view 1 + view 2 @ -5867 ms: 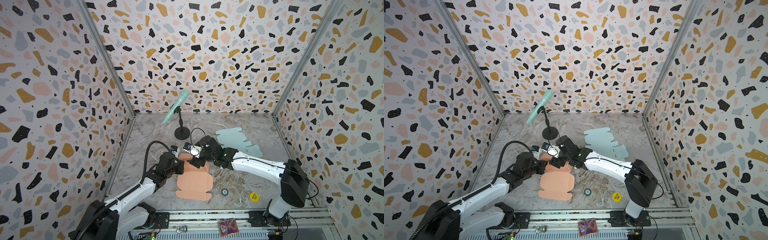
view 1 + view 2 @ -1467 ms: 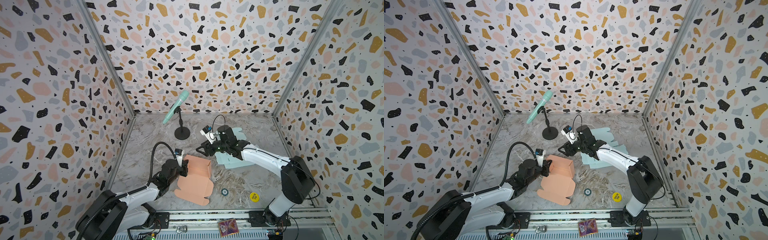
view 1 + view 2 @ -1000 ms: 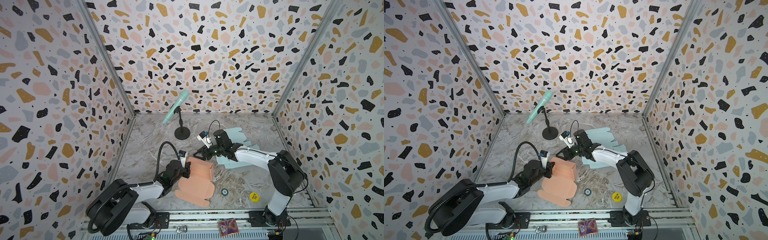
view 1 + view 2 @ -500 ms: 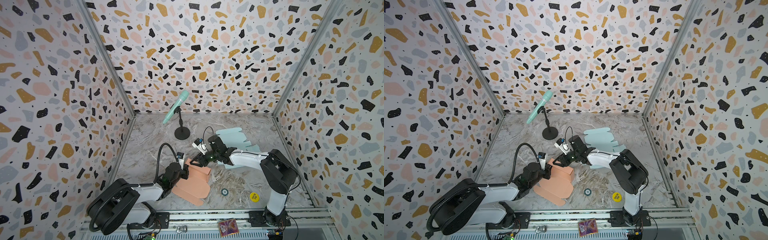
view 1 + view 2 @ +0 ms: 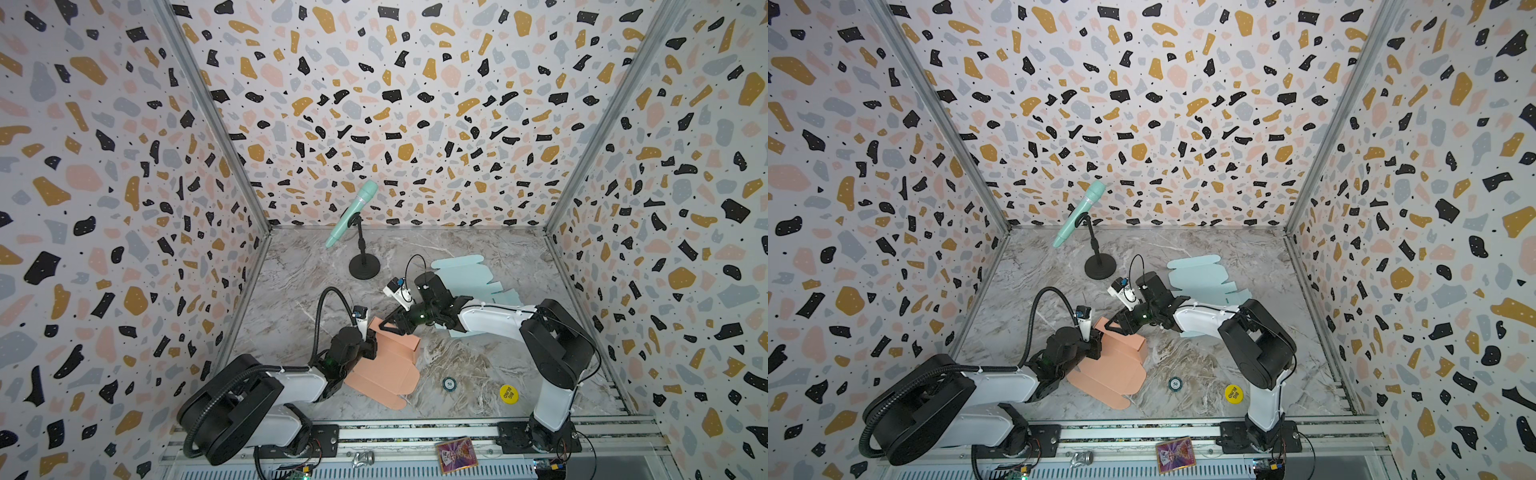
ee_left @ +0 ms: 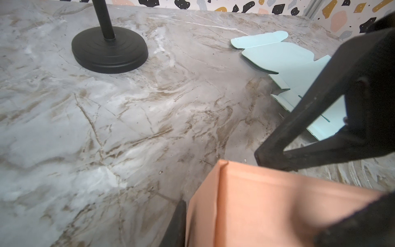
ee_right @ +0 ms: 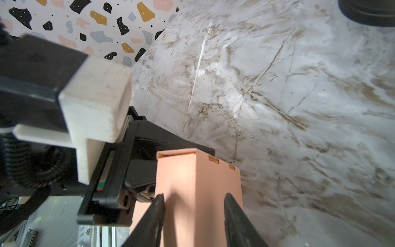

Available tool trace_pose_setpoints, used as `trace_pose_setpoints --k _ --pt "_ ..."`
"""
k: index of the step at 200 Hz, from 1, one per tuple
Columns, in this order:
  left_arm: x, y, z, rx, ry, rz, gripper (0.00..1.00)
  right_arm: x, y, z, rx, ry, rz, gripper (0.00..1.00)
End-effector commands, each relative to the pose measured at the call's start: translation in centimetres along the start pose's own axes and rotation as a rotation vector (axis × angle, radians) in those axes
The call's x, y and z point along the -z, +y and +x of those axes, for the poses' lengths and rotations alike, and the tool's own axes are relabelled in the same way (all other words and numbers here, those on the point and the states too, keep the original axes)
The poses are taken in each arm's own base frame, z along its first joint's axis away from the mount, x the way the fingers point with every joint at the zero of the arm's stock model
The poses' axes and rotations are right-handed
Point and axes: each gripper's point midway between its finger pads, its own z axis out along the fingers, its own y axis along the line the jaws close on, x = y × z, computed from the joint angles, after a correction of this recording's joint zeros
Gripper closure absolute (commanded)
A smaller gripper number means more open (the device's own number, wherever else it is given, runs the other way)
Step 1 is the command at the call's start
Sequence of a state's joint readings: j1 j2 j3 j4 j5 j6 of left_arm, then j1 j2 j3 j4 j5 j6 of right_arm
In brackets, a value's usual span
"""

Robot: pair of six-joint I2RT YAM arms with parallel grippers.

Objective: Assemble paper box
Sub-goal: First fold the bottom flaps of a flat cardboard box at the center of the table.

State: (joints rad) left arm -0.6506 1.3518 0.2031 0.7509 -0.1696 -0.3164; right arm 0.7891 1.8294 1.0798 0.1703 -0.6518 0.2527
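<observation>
Two grippers meet at the orange paper box [image 5: 388, 365], which lies half folded on the marble table [image 5: 465, 357] near the front, left of the middle. One side of the box stands up as a folded wall [image 7: 197, 192]. The right gripper [image 7: 194, 213] has its two fingers on each side of that wall, part way open and squeezing it. The left gripper [image 5: 371, 347] sits at the wall's left end with box paper between its nearly closed fingers. Behind the right arm lies a flat blue box sheet [image 5: 469, 276]. A mint microphone [image 5: 351, 212] on a black stand is farther back.
</observation>
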Motion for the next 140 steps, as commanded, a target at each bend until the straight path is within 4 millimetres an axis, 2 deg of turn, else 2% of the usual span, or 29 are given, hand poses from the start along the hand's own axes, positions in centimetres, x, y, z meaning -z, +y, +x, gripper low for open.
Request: trace_pose_setpoints --k 1,62,140 --pt "0.0 0.4 -0.7 0.001 -0.041 -0.031 0.77 0.5 -0.1 1.1 -0.021 0.03 0.04 0.54" --pt "-0.5 0.4 -0.4 -0.015 -0.032 -0.043 0.74 0.8 0.0 0.5 -0.013 0.018 0.055 0.54" --pt "-1.9 -0.2 -0.2 -0.035 -0.022 -0.043 0.83 0.7 0.0 0.8 -0.018 0.023 0.055 0.54"
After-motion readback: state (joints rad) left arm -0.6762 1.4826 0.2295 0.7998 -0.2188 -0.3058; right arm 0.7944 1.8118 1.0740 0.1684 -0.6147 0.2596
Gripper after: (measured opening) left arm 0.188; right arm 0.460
